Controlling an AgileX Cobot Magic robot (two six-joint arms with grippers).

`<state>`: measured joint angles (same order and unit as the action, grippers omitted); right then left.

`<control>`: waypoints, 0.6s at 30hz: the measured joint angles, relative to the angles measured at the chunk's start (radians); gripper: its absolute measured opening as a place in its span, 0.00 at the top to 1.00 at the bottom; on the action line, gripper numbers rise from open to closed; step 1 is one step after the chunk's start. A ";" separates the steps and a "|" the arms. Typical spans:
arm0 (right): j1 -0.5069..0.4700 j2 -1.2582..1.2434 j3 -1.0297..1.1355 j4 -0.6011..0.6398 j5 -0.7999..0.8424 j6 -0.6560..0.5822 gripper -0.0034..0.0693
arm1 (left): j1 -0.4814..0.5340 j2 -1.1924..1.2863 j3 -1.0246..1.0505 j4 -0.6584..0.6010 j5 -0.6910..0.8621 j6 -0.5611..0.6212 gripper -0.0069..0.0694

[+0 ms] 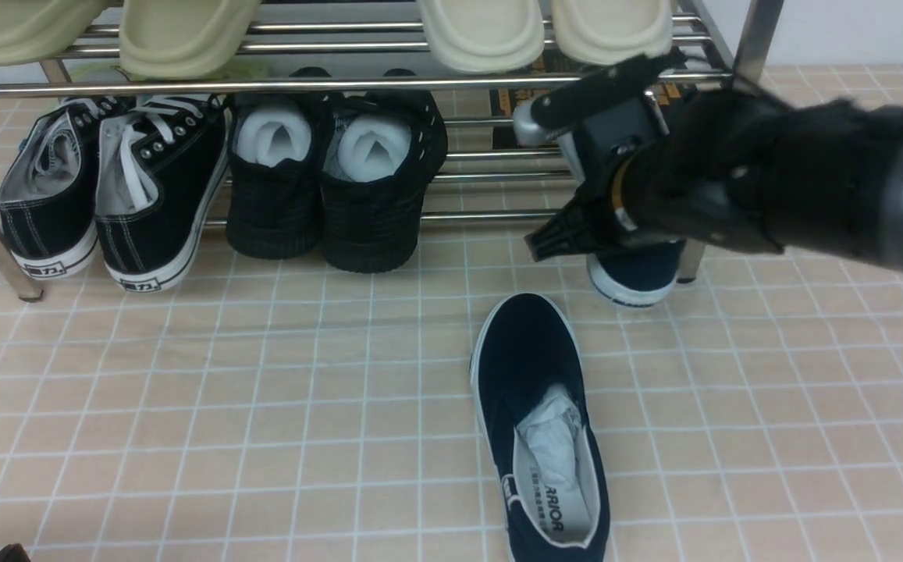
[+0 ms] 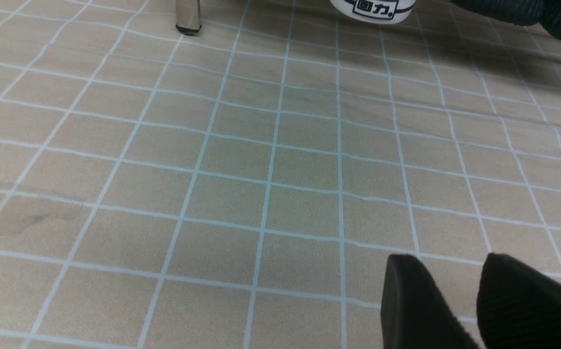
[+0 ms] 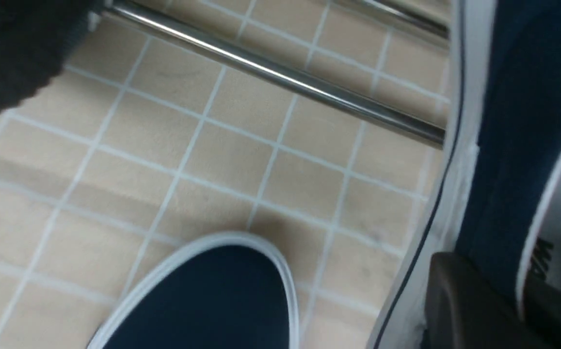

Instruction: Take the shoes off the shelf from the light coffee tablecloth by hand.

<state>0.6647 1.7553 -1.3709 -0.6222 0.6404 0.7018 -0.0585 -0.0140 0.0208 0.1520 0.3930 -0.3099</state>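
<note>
One navy slip-on shoe (image 1: 529,367) lies on the light coffee tablecloth (image 1: 264,406) in front of the shelf (image 1: 342,84), white paper stuffed inside. The second navy shoe (image 1: 634,273) stands at the shelf's right end under my right arm (image 1: 732,187). In the right wrist view my right gripper (image 3: 518,286) is shut on that shoe's navy side wall (image 3: 513,121), one finger outside and one inside. The other shoe's toe (image 3: 212,295) shows below it. My left gripper (image 2: 450,271) hovers low over bare cloth, open with nothing between its fingers.
Black lace-up sneakers (image 1: 108,187) and all-black shoes (image 1: 334,179) fill the shelf's lower tier at left and middle. Cream slippers (image 1: 482,31) sit on the upper tier. A steel rail (image 3: 280,77) runs close beside the held shoe. A shelf post foot (image 2: 188,19) stands ahead of my left gripper.
</note>
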 joint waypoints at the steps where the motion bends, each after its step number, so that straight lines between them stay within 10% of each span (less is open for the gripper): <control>1: 0.009 -0.027 0.000 0.020 0.029 -0.022 0.93 | 0.000 0.000 0.000 0.000 0.000 0.000 0.59; 18: 0.060 -0.159 0.105 0.444 0.363 -0.354 0.93 | 0.000 0.000 0.000 0.000 0.000 0.000 0.59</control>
<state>0.7245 1.5963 -1.2656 -0.1780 1.0035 0.3475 -0.0585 -0.0140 0.0208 0.1520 0.3930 -0.3099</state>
